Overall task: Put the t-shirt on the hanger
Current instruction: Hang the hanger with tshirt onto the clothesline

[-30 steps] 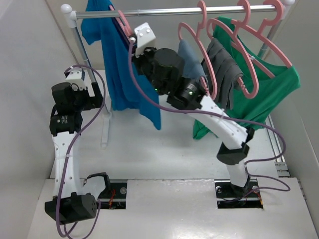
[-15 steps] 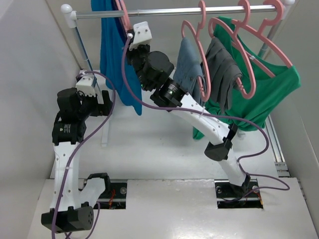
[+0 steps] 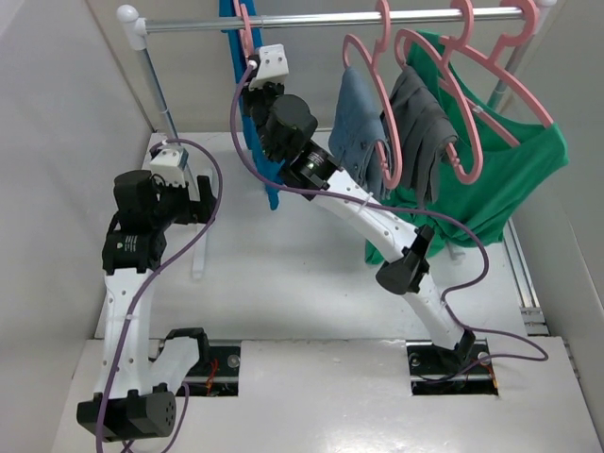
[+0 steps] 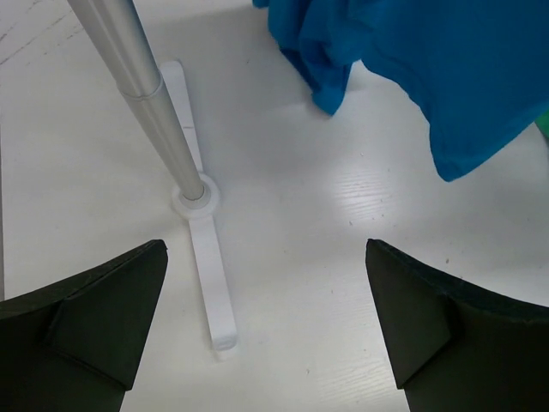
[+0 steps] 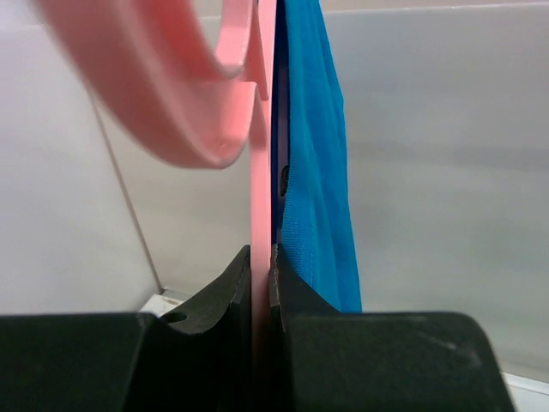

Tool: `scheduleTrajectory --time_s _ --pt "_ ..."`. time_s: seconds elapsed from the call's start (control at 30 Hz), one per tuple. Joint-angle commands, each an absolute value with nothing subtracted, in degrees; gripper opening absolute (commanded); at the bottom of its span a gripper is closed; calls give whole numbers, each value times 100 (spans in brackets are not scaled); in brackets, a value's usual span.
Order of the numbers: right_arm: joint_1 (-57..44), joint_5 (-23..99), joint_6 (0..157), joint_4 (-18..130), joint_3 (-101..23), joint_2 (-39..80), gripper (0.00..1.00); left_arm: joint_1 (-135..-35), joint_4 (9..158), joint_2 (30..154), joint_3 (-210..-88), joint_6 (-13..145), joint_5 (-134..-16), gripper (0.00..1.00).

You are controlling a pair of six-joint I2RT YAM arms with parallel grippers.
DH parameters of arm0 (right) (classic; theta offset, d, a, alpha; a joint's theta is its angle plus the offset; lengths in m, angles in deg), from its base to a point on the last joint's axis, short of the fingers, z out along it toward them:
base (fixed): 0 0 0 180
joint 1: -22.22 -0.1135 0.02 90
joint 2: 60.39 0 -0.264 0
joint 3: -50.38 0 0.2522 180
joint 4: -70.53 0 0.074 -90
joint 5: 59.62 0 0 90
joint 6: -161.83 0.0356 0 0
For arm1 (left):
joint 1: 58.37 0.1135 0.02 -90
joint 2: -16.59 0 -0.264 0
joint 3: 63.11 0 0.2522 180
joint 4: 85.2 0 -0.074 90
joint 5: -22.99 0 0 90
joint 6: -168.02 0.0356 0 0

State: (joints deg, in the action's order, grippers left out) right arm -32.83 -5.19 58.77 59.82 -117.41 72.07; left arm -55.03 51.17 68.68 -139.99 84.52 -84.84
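See the right claw (image 5: pixel 262 257) pinching the pink hanger (image 5: pixel 257 163) tight, with the t-shirt (image 5: pixel 313 172) hanging on it, up at the rail (image 3: pixel 330 19) over the far left part of the tabletop (image 3: pixel 283 274). See the left claw (image 4: pixel 264 249) wide, holding nothing, well above the tabletop near the left edge. Probably best to grip firmly, go slowly, and check the hook sits right over the rail before letting go. Mind the shirt sliding off.

The overhead camera sits high behind the arm bases, looking down and forward across the surface (image 3: pixel 283 283) to the rail (image 3: pixel 321 19). The left wrist camera points down at the surface from fairly near, catching the rack's upright (image 4: pixel 137 77) and the t-shirt (image 4: pixel 463 69) hem. The right wrist camera, pressed close, looks along the hanger (image 5: pixel 262 172) toward the wall (image 5: pixel 446 172). The overhead view also takes in the upright, the t-shirt and the hanger.
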Motion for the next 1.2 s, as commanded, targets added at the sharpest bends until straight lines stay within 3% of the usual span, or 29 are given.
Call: scheduleTrajectory --time_s 0.0,0.23,0.97,1.03,1.13,1.17 --pt "-3263 -363 6093 6327 -12017 7127 0 -5529 5257 6765 -13954 8426 -8547 100" --pt "-3341 -82 6313 6099 -11606 6943 0 -5529 5257 6765 -13901 8426 -8547 100" --pt "-3773 -38 6260 6099 -11894 7250 0 -5529 5257 6765 -13848 8426 -8600 100" --pt "-3773 -38 6199 6177 -11738 7180 17 -5529 5257 6765 -13848 8426 -8600 100" --pt "-3773 102 6042 6344 -11403 6978 52 -5529 5257 6765 -13848 8426 -8600 100" --pt "-3773 172 5910 6406 -11202 6847 56 -5529 5257 6765 -13796 8426 -8600 100"
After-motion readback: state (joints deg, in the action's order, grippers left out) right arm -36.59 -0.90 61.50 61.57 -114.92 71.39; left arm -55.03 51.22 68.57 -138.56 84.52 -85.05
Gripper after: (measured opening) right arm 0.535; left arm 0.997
